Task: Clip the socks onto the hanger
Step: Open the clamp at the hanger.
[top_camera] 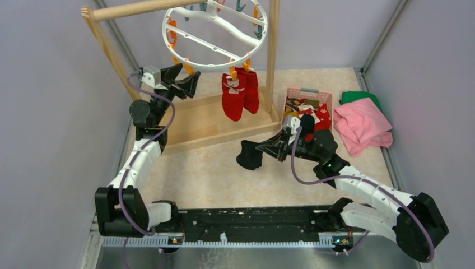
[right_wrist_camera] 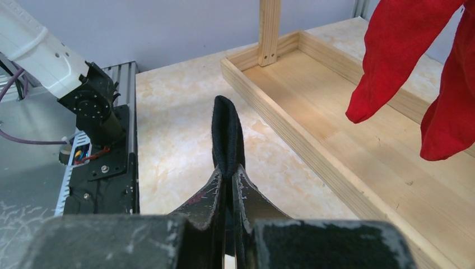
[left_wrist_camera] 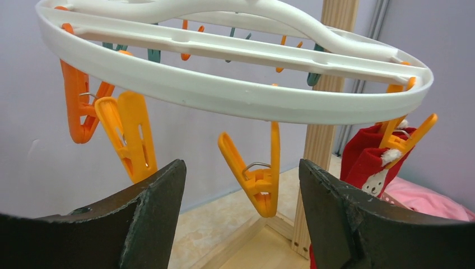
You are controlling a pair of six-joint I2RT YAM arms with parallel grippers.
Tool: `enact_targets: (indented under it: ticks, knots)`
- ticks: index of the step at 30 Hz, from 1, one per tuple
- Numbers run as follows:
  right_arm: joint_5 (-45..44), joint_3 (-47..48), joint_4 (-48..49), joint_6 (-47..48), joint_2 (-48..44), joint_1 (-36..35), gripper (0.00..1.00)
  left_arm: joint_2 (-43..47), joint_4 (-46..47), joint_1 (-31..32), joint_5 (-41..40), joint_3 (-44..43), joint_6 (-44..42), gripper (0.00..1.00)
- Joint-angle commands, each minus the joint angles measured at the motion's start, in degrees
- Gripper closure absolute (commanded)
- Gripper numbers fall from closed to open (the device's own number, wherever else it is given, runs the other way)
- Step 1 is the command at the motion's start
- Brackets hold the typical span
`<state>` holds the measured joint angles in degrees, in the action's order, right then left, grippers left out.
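The left claw (top_camera: 186,80) stood open at 8 o'clock of the hanger (top_camera: 213,66); the right claw (top_camera: 264,149) gripped a black sock (top_camera: 249,157) at 6 o'clock of the red socks (top_camera: 235,100).

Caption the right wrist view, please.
Right tool shut on a black sock; red socks hang above the wooden base.

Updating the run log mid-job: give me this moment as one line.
left pincer: open, facing orange clip on hanger | right pincer: shut on black sock | red socks: clipped to hanger
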<state>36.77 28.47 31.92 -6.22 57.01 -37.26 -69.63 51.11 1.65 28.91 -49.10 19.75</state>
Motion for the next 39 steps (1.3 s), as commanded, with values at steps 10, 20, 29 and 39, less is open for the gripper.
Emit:
enact_targets:
  ticks: [10,20,29,39]
  knots:
    - [0.82,-0.23,2.18,-0.44,-1.56,0.72,1.00,-2.58,9.08,-0.23,-1.07,-3.95,2.94,0.23]
    - [0.84,-0.23,1.94,-0.37,-1.93,0.91,1.00,-4.33,10.79,-0.18,-0.52,-4.84,5.03,0.28]
    - [0.84,-0.43,1.92,-0.36,-2.06,1.00,1.00,-4.42,11.22,-0.19,-1.91,-5.13,5.90,0.40]
    - [0.84,-0.39,1.76,-0.36,-1.82,1.08,1.00,-3.59,10.70,-0.16,-1.41,-4.96,7.33,0.80]
